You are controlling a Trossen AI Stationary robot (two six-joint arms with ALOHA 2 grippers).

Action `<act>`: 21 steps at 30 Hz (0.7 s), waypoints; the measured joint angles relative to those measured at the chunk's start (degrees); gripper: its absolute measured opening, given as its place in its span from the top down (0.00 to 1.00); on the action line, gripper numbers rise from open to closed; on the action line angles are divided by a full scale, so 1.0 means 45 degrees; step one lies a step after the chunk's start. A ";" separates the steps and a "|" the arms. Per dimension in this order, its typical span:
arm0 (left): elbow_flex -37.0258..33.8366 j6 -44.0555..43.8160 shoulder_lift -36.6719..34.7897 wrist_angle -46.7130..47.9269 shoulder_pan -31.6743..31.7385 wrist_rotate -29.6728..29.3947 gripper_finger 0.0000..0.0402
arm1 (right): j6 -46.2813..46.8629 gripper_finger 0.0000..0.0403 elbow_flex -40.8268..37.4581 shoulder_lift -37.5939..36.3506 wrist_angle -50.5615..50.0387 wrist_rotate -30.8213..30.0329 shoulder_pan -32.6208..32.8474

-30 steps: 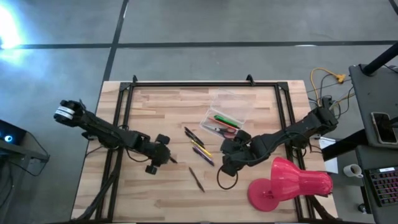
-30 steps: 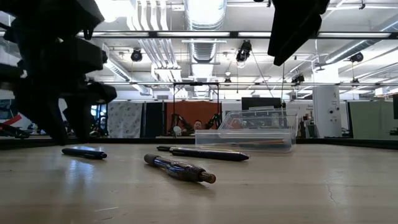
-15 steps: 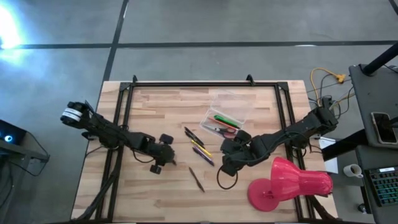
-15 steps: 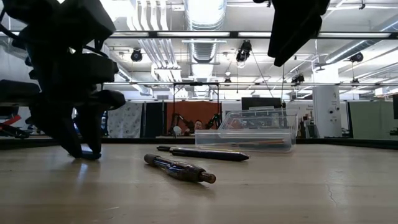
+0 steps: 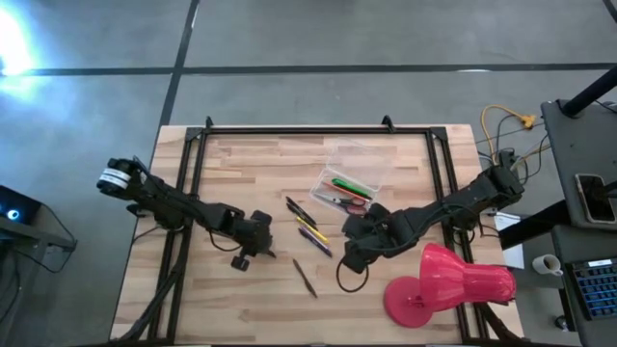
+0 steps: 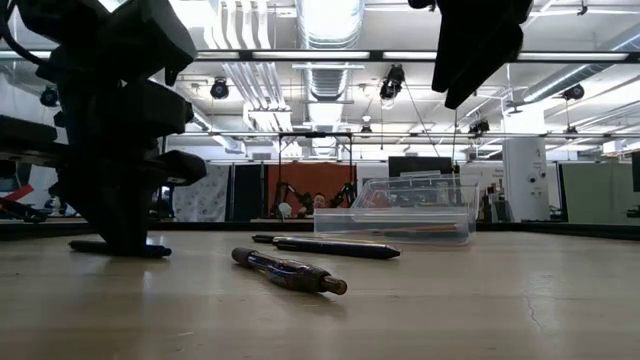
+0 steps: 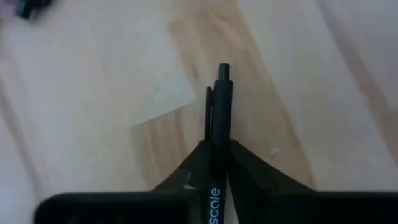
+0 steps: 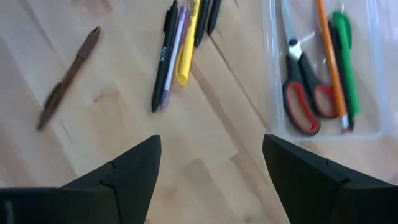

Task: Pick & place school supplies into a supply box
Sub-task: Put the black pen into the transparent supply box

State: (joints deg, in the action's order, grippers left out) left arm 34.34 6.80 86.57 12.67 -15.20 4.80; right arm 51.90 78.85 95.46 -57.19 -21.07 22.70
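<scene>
One black pen (image 7: 217, 106) is pinched between the closed jaws of the left gripper (image 5: 262, 249) down on the bench (image 5: 241, 299), while the right gripper (image 8: 211, 168) is held wide apart around 7 o'clock of the supply box (image 5: 353, 178), where scissors (image 8: 301, 93) are already parked.

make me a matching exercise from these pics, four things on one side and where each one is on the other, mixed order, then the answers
Things:
1. red-handled scissors
2. black pen
3. brown pen
4. pink lamp-shaped object

Places:
A. lying alone on the bare wood
B. between the left gripper's fingers
C. inside the clear box
D. on the table's near right corner, beside the right arm

Pairs: 1-C, 2-B, 3-A, 4-D
</scene>
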 joint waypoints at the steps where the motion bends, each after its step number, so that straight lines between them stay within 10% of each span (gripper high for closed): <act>1: 0.0087 -0.0113 0.0014 0.0003 0.0000 0.0162 0.96 | 0.0460 0.32 0.0000 0.0000 -0.0004 0.0072 0.0005; 7: 0.0874 -0.0348 -0.0178 0.0286 0.0508 0.0589 0.96 | 0.3259 0.34 -0.0002 -0.0095 -0.0062 -0.0403 0.0284; 12: 0.2270 0.0438 -0.0740 0.0433 0.1567 0.0417 0.97 | 0.6154 0.40 0.0058 -0.0513 -0.0172 -0.3491 0.1280; 21: 0.6254 0.5666 0.0476 0.2036 0.3232 0.0493 0.98 | 1.0211 0.45 0.0058 -0.1059 -0.1330 -0.6689 0.2152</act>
State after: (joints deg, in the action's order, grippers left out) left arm 62.49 32.29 88.71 21.83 -0.66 7.01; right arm 97.85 79.11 90.70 -63.18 -51.17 32.38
